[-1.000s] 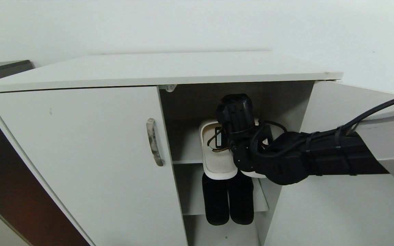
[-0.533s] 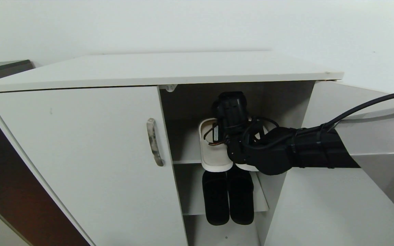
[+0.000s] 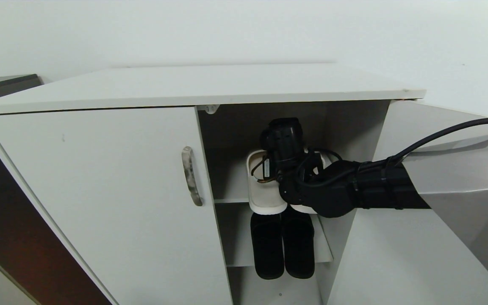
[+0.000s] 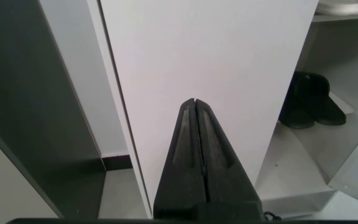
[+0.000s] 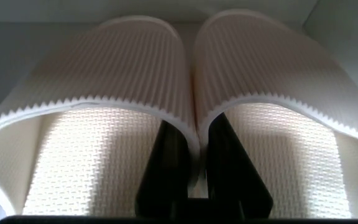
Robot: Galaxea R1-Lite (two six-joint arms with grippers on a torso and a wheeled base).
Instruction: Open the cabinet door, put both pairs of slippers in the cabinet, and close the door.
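The white slippers (image 3: 264, 192) lie side by side on the cabinet's upper shelf (image 3: 229, 186), heels jutting over its front edge. My right gripper (image 5: 196, 163) is shut on the white slippers (image 5: 135, 74), pinching their inner edges together just under the ribbed straps. My right arm (image 3: 354, 192) comes in from the right through the open half. The black slippers (image 3: 282, 248) rest on the lower shelf, heels overhanging. My left gripper (image 4: 194, 104) is shut on nothing, low in front of the closed door panel (image 4: 210, 56), with the black slippers (image 4: 309, 102) off to one side.
The cabinet's left door (image 3: 100, 190) is closed, its metal handle (image 3: 189, 176) beside the opening. The right door (image 3: 400, 254) stands swung open under my right arm. A dark brown panel (image 3: 11, 220) flanks the cabinet on the left.
My right arm has pushed deeper into the cabinet, sliding the white slippers further onto the upper shelf. The black slippers have stayed put.
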